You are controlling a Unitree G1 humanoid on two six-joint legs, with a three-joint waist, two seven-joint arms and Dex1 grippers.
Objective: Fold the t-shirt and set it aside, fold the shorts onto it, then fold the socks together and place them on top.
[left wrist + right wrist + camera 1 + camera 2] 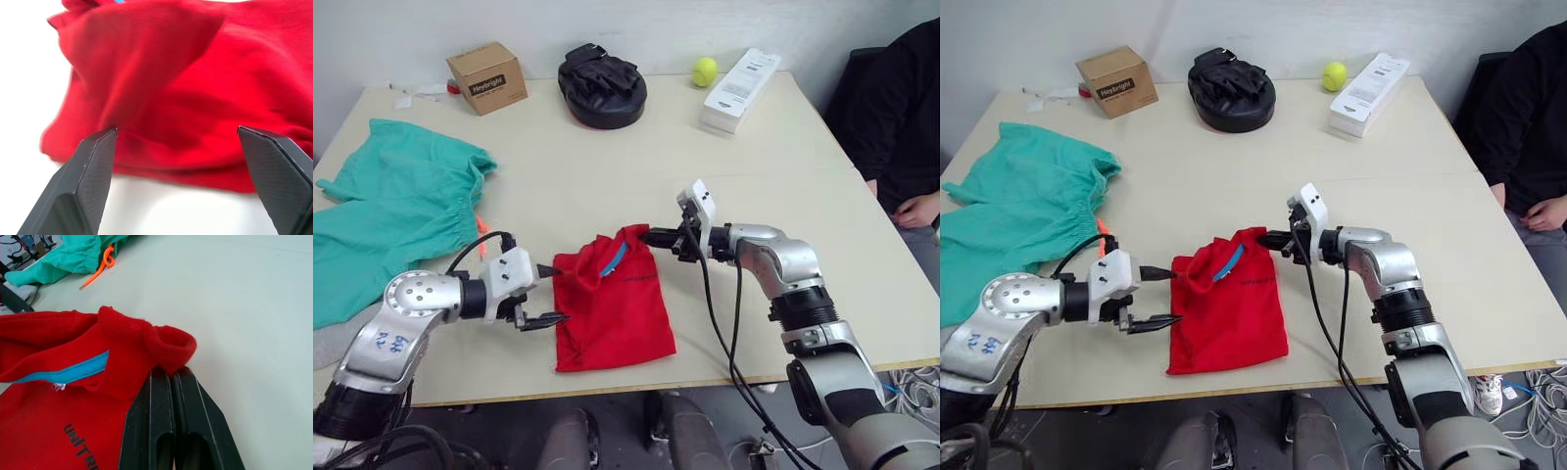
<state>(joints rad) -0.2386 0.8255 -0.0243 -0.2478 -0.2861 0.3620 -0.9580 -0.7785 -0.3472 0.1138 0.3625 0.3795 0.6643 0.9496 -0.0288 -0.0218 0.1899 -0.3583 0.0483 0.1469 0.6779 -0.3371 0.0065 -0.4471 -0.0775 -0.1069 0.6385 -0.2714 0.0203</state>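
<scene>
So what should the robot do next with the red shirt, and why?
Probably grip the folded t-shirt's other collar edge with the left hand. The right hand is already shut on its collar edge, the left hand is open beside it, and the shorts are not yet folded.

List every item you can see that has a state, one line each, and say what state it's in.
t-shirt: folded into a compact block near the table's front edge, neckband showing.
shorts: unfolded, spread loosely at the table's left.
left hand: open, at the t-shirt's left edge.
right hand: shut on the t-shirt's collar edge.
cardboard box: closed, upright.
white carton: closed, lying flat.
</scene>
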